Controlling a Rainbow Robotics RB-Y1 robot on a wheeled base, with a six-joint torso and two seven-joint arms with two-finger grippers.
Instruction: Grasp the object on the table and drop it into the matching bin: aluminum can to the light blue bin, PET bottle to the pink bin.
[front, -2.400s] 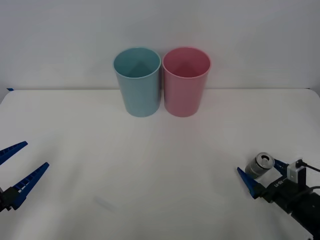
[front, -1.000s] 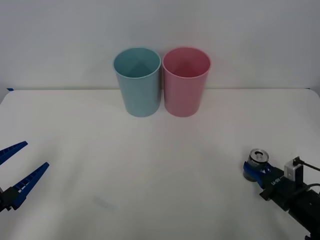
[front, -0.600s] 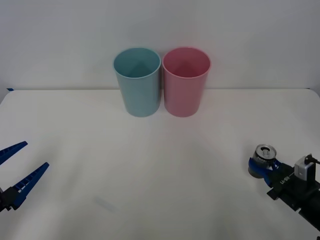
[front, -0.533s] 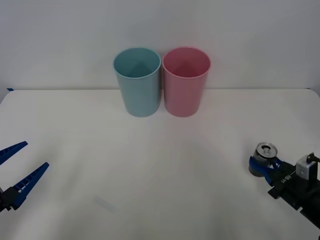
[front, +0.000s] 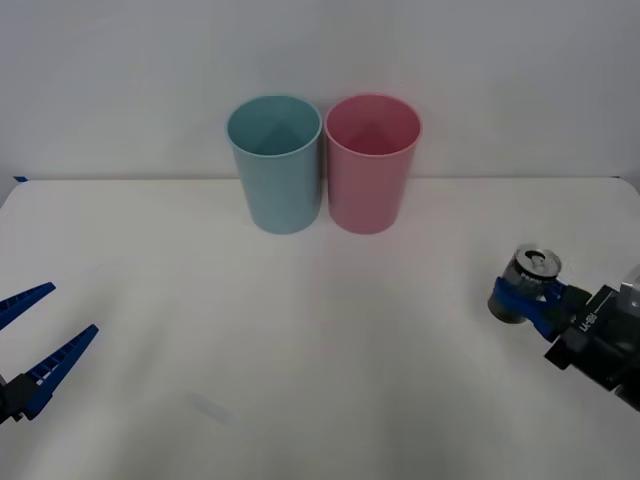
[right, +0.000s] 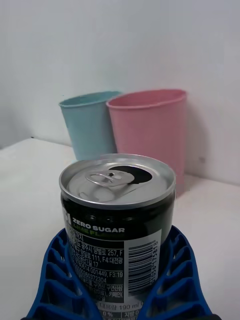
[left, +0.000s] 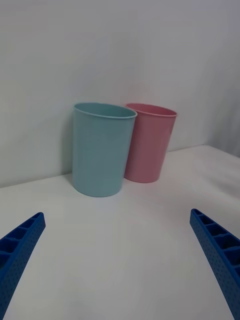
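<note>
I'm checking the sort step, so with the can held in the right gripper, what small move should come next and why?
Probably carry it toward the light blue bin. The right gripper is shut on the aluminum can, which sits at the table's right side, well short of the bin's rim. The left gripper waits open.

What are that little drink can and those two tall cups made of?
The small dark grey drink can looks like aluminium: its brushed silver top with pull-tab shines, and the printed side is glossy. The right gripper's ribbed blue fingers, apparently plastic, clamp it. The pale teal-blue bin and the pink bin look like smooth matte plastic with evenly coloured, thin walls.
</note>
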